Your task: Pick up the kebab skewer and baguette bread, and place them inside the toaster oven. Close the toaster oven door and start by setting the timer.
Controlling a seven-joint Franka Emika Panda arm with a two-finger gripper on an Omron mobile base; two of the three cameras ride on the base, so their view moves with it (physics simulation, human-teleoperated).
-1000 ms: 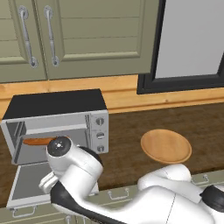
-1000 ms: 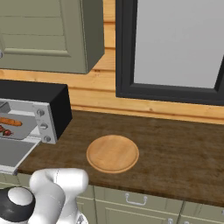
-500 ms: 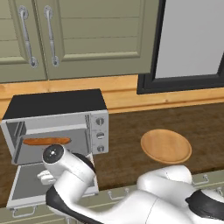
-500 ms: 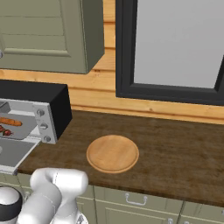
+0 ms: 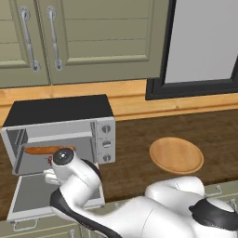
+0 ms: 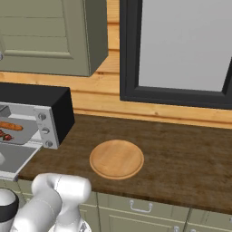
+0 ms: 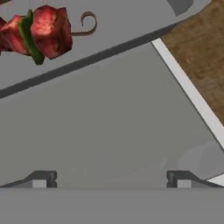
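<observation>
The silver toaster oven (image 5: 60, 135) stands at the counter's left with its door (image 5: 32, 197) dropped open and flat. Inside, the orange-brown baguette bread (image 5: 44, 149) lies across the tray, and it appears again in the right base view (image 6: 10, 125). The kebab skewer (image 7: 37, 30), with red and green chunks, lies in front of it at the tray's front edge (image 6: 4, 135). My gripper (image 7: 110, 180) hovers open over the door's grey glass (image 7: 109, 113), nothing between its fingertips (image 7: 41, 179). The skewer is just beyond it, apart from the fingers.
A round wooden plate (image 5: 176, 155) sits bare on the dark wood counter (image 6: 181, 158) right of the oven. Three knobs (image 5: 107, 144) line the oven's right side. My arm's elbow (image 5: 69, 167) stands before the oven's opening. Cabinets hang above; a dark-framed window lies behind.
The arm's elbow shifted slightly in front of the oven, uncovering more of the baguette. Baguette, skewer and the open door have not moved.
</observation>
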